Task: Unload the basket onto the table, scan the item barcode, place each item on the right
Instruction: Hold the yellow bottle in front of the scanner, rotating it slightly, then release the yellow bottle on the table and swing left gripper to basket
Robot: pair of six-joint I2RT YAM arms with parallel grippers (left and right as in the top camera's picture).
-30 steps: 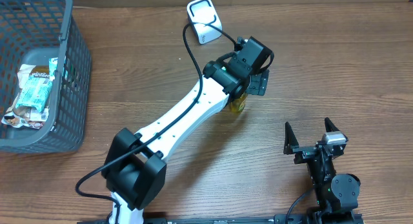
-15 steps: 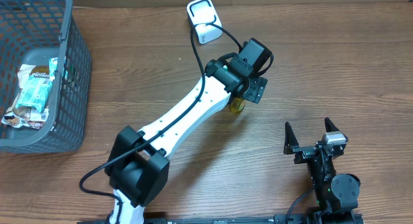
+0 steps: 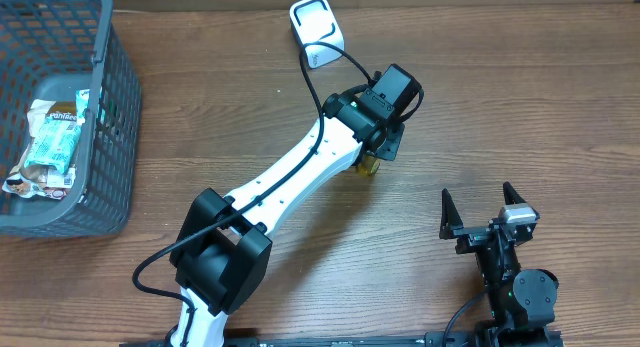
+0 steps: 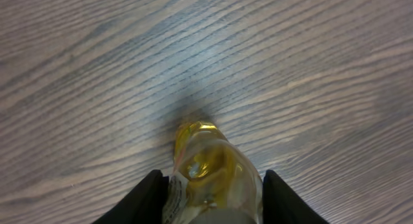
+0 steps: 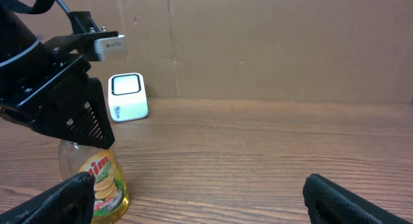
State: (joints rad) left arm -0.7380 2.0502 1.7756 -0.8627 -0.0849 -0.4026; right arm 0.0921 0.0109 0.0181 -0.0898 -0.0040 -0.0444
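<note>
We are clamping our left gripper (image 4: 213, 185) on the bottle (image 4: 216, 166) (right gripper (image 3: 477, 194) spread), next likely lifting it to the scanner (image 3: 316, 32).

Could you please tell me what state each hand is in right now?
Left hand: closed on the yellow bottle.
Right hand: open, holding nothing.

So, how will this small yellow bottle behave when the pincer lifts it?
The bottle looks like clear plastic holding yellow liquid, so it is probably heavy for its size. Its smooth, rounded sides inside the left pincer may slip or dent if squeezed. It stands upright and narrow, so a sideways push could tip it.
</note>
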